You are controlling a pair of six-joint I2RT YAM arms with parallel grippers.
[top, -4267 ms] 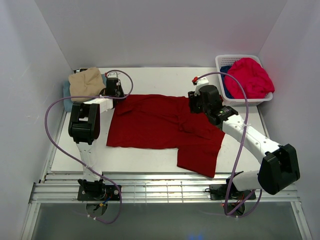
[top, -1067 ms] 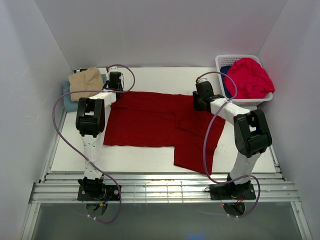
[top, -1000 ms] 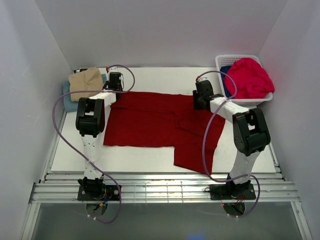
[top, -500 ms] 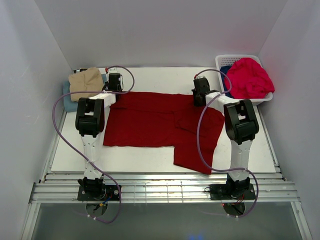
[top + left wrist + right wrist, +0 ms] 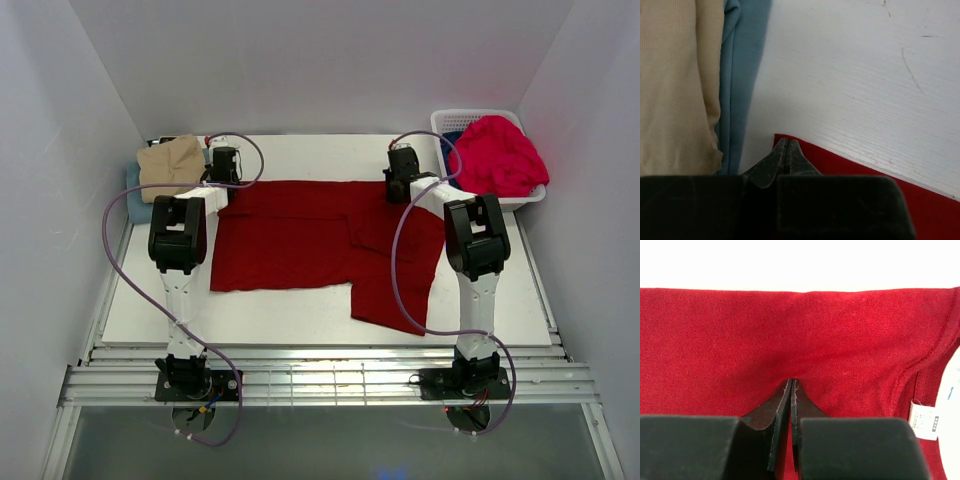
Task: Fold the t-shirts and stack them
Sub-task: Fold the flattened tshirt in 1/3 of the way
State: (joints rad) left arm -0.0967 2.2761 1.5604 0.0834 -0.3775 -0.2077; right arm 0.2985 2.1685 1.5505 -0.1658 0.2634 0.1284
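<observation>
A dark red t-shirt [image 5: 320, 245] lies spread flat on the white table [image 5: 320, 155], with one part folded over at its right. My left gripper [image 5: 230, 180] is shut on its far left corner [image 5: 805, 155], the fingertips [image 5: 782, 150] pressed together. My right gripper [image 5: 398, 185] is shut on the shirt's far edge, near the collar, and the cloth [image 5: 790, 330] puckers at the fingertips [image 5: 788, 390]. A folded tan t-shirt [image 5: 172, 165] rests on a light blue one [image 5: 133, 190] at the back left. In the left wrist view the tan shirt [image 5: 675, 85] and the light blue shirt [image 5: 740, 75] lie just left of the gripper [image 5: 786, 142].
A white lattice basket [image 5: 470, 118] stands at the back right, holding a bright pinkish-red t-shirt [image 5: 500, 155] over a deep blue one [image 5: 452, 140]. White walls enclose the table on three sides. A white neck label [image 5: 924, 417] shows near the right gripper [image 5: 791, 381].
My right gripper has shut on the shirt's far edge. Both arms have reached further back, and the shirt has slid a little towards the back wall.
</observation>
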